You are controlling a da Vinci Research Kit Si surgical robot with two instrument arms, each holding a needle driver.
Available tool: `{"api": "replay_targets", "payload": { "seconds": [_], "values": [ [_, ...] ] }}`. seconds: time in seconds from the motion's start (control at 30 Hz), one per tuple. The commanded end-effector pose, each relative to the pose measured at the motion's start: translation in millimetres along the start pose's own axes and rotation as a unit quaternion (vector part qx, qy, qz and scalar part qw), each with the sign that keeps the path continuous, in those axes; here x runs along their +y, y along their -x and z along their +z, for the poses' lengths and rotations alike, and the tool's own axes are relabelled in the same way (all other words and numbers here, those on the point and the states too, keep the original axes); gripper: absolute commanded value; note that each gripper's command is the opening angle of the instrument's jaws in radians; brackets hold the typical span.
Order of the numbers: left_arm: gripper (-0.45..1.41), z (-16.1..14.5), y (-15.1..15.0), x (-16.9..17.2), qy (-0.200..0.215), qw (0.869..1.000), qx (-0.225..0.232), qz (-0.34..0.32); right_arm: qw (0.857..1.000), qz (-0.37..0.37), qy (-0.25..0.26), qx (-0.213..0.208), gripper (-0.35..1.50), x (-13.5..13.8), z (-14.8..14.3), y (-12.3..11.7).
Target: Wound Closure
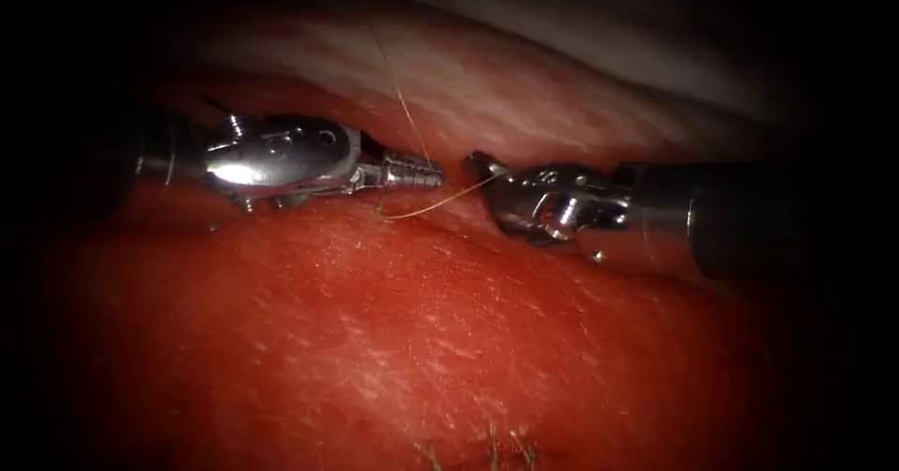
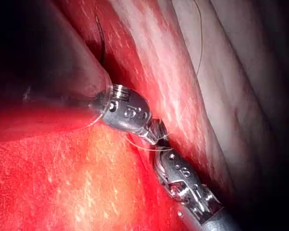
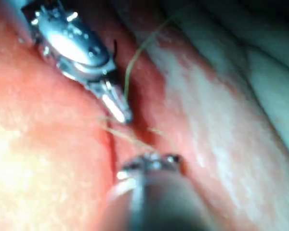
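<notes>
Thread [image 1: 440, 204] is the thing in play: in the endoscope view a pale strand runs from just under the left tool [image 1: 426, 173] across the small gap to the right tool [image 1: 479, 165], and a second strand climbs from the left tool's tip up over the far lip of the tissue [image 1: 393, 340]. The left tool's jaws lie pressed together, tip against that rising strand; whether they pinch it I cannot tell for certain, though it looks so. The right tool's jaws are turned away, so their state cannot be told. The two tips sit near each other over the cut [image 1: 412, 125], not touching. A dark curved needle can be made out behind the left tool.

From the left wrist, the left tool [image 2: 158, 136] meets the right tool [image 2: 164, 155] almost tip to tip, thread [image 2: 144, 147] looping just beneath them, another length [image 2: 200, 43] trailing off over pale tissue [image 2: 48, 183].

From the right wrist, the left tool [image 3: 120, 111] shows clamped jaws with thread [image 3: 135, 57] rising beside them, and a strand crossing toward the right tool [image 3: 149, 161].

My judgement: thread handling rather than needle driving. The next move calls for steady tension on both strands without tearing the edge.
</notes>
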Motion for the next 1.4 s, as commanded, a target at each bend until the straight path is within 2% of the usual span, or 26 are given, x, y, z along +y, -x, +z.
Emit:
{"api": "replay_targets", "payload": {
  "seconds": [0.03, 0.13, 0.23, 0.43, 0.57, 0.7, 0.93, 1.13, 1.4],
  "values": [
    [-0.35, 0.3, 0.5, -0.2, -0.005, 1.000, -0.002, 0.000, 1.000, -0.006, 0.000, 0.019, -0.35, -0.9, -0.8, -1.5],
    [-0.35, -0.2, 0.5, -0.6, -0.013, 1.000, -0.006, 0.000, 0.999, -0.005, 0.002, 0.041, -0.35, -1.2, -2.1, -2.6],
    [-0.35, -1.3, 0.3, -1.6, -0.027, 1.000, -0.013, -0.001, 0.997, -0.011, 0.007, 0.080, -0.35, -2.7, -4.9, -4.9],
    [-0.35, -3.2, -0.3, -4.4, -0.042, 0.999, -0.012, -0.005, 0.995, -0.033, 0.003, 0.095, -0.35, -5.3, -7.2, -6.4],
    [-0.35, -3.8, -0.5, -7.8, -0.050, 0.999, -0.011, -0.011, 0.994, -0.044, -0.015, 0.098, -0.35, -7.7, -6.8, -6.1],
    [-0.35, -3.4, -0.3, -9.2, -0.055, 0.998, -0.016, -0.015, 0.994, -0.047, -0.021, 0.097, -0.35, -8.6, -6.8, -6.0],
    [-0.35, -0.7, 1.4, -11.8, -0.071, 0.997, -0.031, -0.019, 0.994, -0.061, -0.040, 0.086, -0.35, -11.7, -7.7, -4.3],
    [-0.35, 0.2, 0.9, -14.1, -0.082, 0.996, -0.041, -0.021, 0.993, -0.065, -0.048, 0.085, -0.35, -13.3, -8.9, -3.6],
    [-0.35, 0.9, -0.2, -18.3, -0.117, 0.992, -0.046, -0.017, 0.992, -0.069, -0.060, 0.083, -0.35, -15.3, -10.0, -3.2]
  ]
}}
